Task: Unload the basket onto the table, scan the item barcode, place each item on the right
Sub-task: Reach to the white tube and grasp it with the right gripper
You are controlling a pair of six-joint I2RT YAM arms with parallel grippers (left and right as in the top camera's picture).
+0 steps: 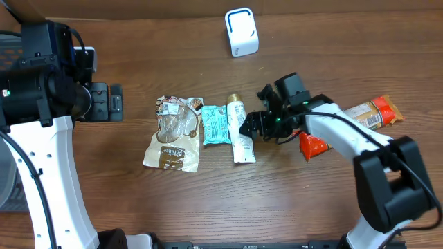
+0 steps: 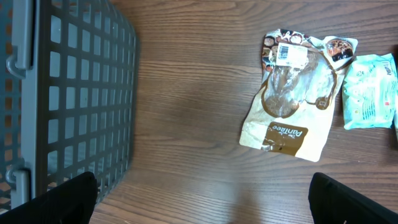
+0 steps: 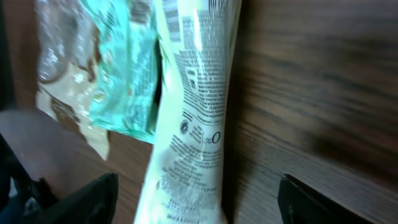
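Tabletop (image 1: 208, 207) of dark wood carries everything here. At its left side sits a grey basket (image 2: 62, 93). The left gripper (image 2: 202, 199) hangs beside the basket with its fingers spread wide and nothing between them, well apart from the work.

The right arm (image 1: 346, 135) reaches in from the right, past an orange snack wrapper (image 1: 370, 113), toward a row of three items in the middle. These are a brown pouch (image 1: 173, 135), a teal packet (image 1: 214, 124) just beside it, and a white tube (image 1: 241, 138) whose gold cap (image 1: 234, 99) points to the far side. The tube looks to be the item for scanning. It lies flat on the wood, close against the teal packet, though I cannot tell whether they touch.

The right gripper (image 1: 252, 128) sits low at the tube's right side with its jaws open. In the wrist view the tube runs up between the two fingers, nearer the left one, with no pinch on it yet. The small white scanner (image 1: 241, 32) stands well apart at the far edge.

To pick well, I would centre the jaws across the tube's body so the nearer finger does not catch the packet. I would then sink until the tips are beside the wood and close gently, since a soft tube is likely to squash and slip. The print is too blurred to find the barcode, so the tube may need turning once it is at the scanner.
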